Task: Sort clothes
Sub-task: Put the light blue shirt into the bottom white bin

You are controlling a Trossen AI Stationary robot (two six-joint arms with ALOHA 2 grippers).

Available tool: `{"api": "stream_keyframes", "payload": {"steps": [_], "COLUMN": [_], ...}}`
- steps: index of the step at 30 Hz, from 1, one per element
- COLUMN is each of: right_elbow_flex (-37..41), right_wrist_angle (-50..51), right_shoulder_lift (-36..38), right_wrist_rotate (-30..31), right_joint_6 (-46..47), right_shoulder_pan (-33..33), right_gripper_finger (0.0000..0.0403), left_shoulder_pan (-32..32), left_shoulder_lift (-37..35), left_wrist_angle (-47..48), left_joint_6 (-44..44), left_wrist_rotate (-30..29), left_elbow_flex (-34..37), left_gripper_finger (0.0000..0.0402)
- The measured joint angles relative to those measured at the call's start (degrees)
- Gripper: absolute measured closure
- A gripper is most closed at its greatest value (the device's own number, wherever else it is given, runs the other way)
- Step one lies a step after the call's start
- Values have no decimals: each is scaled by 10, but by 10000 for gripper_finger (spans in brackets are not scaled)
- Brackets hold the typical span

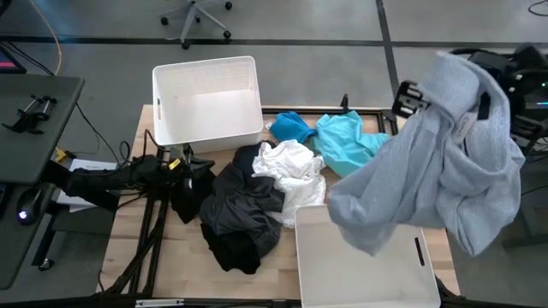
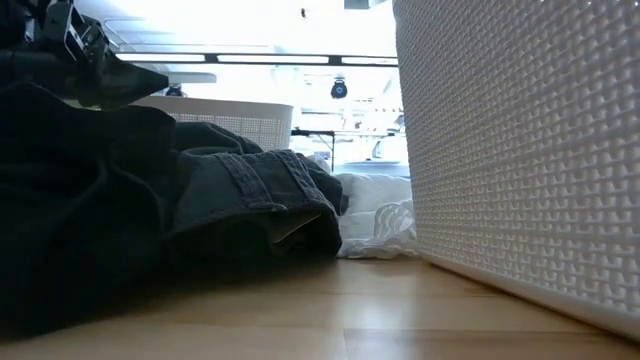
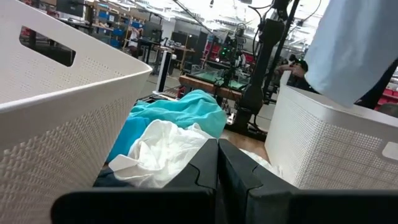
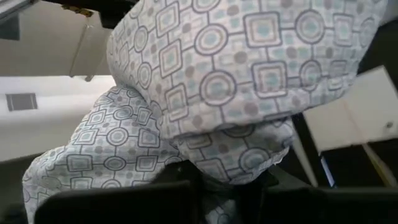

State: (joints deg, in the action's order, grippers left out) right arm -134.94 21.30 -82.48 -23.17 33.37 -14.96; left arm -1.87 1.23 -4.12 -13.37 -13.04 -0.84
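Overhead, a pale grey-blue garment [image 1: 445, 154] hung from the right claw [image 4: 214, 180] above the near bin [image 1: 368, 265].
That claw was clamped on its fabric; the next move, likely, was lowering and releasing it there. The left claw [image 3: 217, 180], pinched shut and empty, waited by the dark clothes [image 1: 240, 210] on the worktop [image 1: 154, 248].
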Motion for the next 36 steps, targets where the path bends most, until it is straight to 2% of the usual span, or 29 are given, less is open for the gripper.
{"api": "stream_keyframes", "payload": {"steps": [7,11,13,19,22,24,27,32,36], "right_elbow_flex": [0,0,0,1,1,1,2,86,197], "right_wrist_angle": [93,131,168,352,483,576,690,656,630], "right_shoulder_lift": [-35,-57,-65,-82,-93,-103,-116,-98,-78], "right_wrist_rotate": [88,174,239,432,482,479,429,363,269], "right_joint_6": [53,112,144,318,448,540,645,648,649], "right_shoulder_pan": [-95,-156,-192,-289,-318,-331,-340,-335,-322], "right_gripper_finger": [368,368,368,368,368,368,368,368,368], "left_shoulder_pan": [0,0,0,0,0,0,0,0,0], "left_shoulder_lift": [0,0,0,0,0,0,0,0,0], "left_wrist_angle": [0,0,0,0,0,0,0,0,0], "left_joint_6": [0,-17,-28,-30,-30,-30,-30,-30,-30], "left_wrist_rotate": [0,1,1,2,2,2,2,2,2], "left_elbow_flex": [0,0,0,0,0,0,0,0,0], "left_gripper_finger": [401,401,401,401,401,401,401,401,401]}}
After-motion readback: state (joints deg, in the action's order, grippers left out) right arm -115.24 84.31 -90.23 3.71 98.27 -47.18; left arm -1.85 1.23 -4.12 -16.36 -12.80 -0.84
